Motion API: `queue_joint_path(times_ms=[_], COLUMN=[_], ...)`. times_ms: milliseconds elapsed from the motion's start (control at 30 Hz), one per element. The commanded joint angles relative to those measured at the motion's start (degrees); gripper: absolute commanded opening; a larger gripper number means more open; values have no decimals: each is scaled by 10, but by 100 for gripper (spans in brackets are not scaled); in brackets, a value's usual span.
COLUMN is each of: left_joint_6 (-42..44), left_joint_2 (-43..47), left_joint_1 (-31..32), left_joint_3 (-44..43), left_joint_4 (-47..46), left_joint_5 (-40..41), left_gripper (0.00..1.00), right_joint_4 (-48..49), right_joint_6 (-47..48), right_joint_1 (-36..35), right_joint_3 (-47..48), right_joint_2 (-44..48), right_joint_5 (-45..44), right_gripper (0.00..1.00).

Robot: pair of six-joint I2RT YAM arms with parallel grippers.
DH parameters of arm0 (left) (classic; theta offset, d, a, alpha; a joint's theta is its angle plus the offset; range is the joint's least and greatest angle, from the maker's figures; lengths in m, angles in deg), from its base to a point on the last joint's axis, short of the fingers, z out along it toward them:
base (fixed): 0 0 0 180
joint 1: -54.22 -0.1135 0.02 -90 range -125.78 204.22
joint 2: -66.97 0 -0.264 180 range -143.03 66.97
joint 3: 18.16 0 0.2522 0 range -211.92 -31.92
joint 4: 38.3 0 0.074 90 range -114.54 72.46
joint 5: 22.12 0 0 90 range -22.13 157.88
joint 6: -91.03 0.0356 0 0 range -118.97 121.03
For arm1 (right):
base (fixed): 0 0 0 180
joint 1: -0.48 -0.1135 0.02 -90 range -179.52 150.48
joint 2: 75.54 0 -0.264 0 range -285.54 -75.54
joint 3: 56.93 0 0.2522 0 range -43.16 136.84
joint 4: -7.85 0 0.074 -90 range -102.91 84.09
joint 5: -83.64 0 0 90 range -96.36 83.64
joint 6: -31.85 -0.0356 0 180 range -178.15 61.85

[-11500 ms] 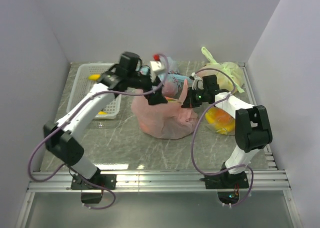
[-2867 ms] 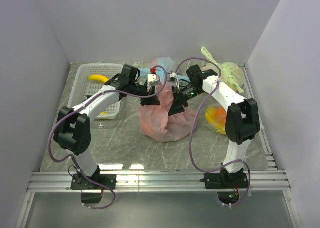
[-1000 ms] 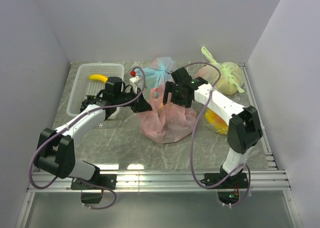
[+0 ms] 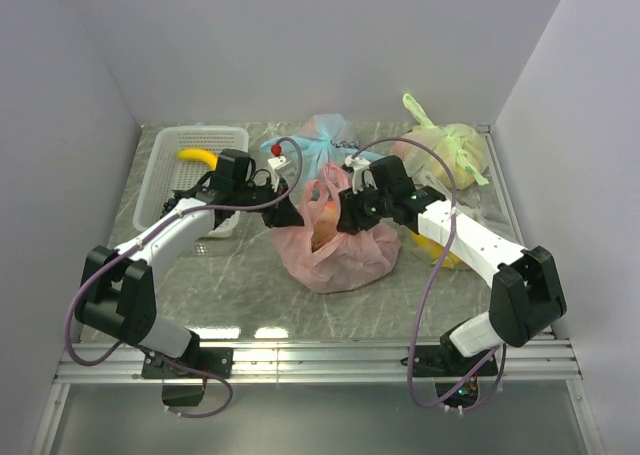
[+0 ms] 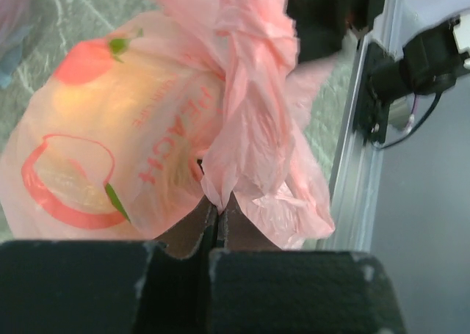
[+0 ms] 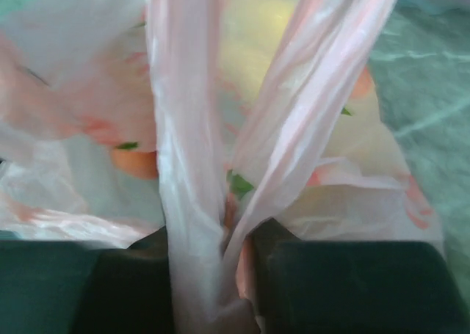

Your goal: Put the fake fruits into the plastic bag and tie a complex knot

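Your left gripper (image 5: 217,225) is pinched tight on a fold of the pink plastic bag (image 4: 335,257). Your right gripper (image 6: 211,274) is partly open around its handle loop (image 6: 183,128). That bag sits mid-table (image 4: 240,287) between your arms, yellow fake fruits (image 6: 266,20) showing through.

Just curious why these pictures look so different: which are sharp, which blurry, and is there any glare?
Top external view: sharp and evenly lit, with two bright glare patches on the table near its front edge. Left wrist view: fairly sharp, the pink plastic bag's print readable. Right wrist view: soft, the bag's handles blurred, the table behind hazy.
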Motion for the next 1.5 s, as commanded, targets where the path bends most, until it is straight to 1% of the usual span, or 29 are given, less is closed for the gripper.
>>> queue_joint_path(times_ms=[0, 33, 67, 233, 267, 400, 433, 467, 567, 633, 667, 700, 767, 833, 867, 900, 933, 967, 1033, 1067, 1133, 1167, 1200, 1233, 1300, 1333, 1367, 1400, 1467], left_joint_6=[94, 93, 91, 89, 89, 84, 84, 83, 84, 81, 76, 71, 60, 50, 44, 40, 31, 25, 12, 9, 14, 21, 33, 77, 128, 155, 201, 218, 238], left_joint_2=[-18, -19, -20, -17, -15, -7, -7, -8, -12, -12, -11, -9, -7, -5, -2, 0, 5, 7, 12, 16, 18, 21, 23, 27, 28, 23, 9, 1, -22], left_joint_1=[8, 8, 8, 13, 14, 18, 18, 21, 26, 31, 32, 35, 36, 36, 38, 38, 40, 42, 43, 45, 45, 46, 45, 45, 44, 44, 44, 44, 44], left_joint_3=[-52, -53, -54, -51, -51, -47, -45, -47, -48, -47, -47, -45, -43, -37, -34, -30, -27, -25, -16, -13, -15, -18, -19, -20, -39, -50, -75, -88, -112], left_joint_4=[52, 51, 48, 42, 42, 36, 33, 33, 33, 28, 20, 16, 5, -3, -6, -14, -18, -21, -34, -35, -28, -20, -10, 19, 52, 79, 121, 141, 158], left_joint_5=[-47, -48, -51, -49, -47, -42, -41, -41, -38, -27, -21, -13, -2, 3, 7, 7, 9, 15, 26, 39, 35, 31, 17, 10, -31, -44, -58, -67, -74], left_gripper=[1, 1, 0, 0, 0, 1, 1, 1, 1, 1, 1, 1, 1, 0, 1, 1, 0, 1, 0, 1, 0, 1, 1, 0, 1, 1, 1, 0, 1], right_joint_4=[34, 29, 10, -11, -17, -13, -1, 6, 40, 38, 31, 22, -2, -15, -20, -28, -43, -54, -67, -69, -71, -64, -55, -36, -23, -27, -21, -26, -30], right_joint_6=[73, 74, 75, 45, 27, -7, -15, -21, -50, -92, -112, -133, -208, -271, -286, -297, -310, -316, -321, -315, -288, -271, -249, -199, -144, -76, -43, -7, 76], right_joint_1=[7, 8, 15, 53, 65, 77, 75, 76, 76, 76, 75, 76, 76, 72, 58, 48, 39, 19, 4, 0, -7, -3, 16, 24, 34, 35, 35, 36, 37], right_joint_3=[2, 3, 6, -2, -7, -26, -30, -38, -39, -24, 1, 11, 35, 44, 55, 62, 81, 91, 104, 106, 104, 93, 85, 77, 63, 66, 65, 67, 65], right_joint_2=[19, 21, 21, 54, 66, 93, 95, 92, 65, 41, 16, 5, -5, -4, -7, -10, -23, -31, -48, -62, -75, -84, -86, -85, -76, -70, -55, -47, -28], right_joint_5=[66, 68, 66, 60, 62, 67, 70, 77, 77, 60, 49, 41, 32, 20, 4, -15, -57, -74, -118, -132, -157, -135, -100, -64, 5, 16, 40, 81, 123], right_gripper=[63, 86, 90, 91, 91, 90, 88, 80, 76, 79, 82, 89, 92, 93, 94, 95, 96, 96, 96, 95, 79, 66, 12, 0, 0, 0, 0, 0, 0])
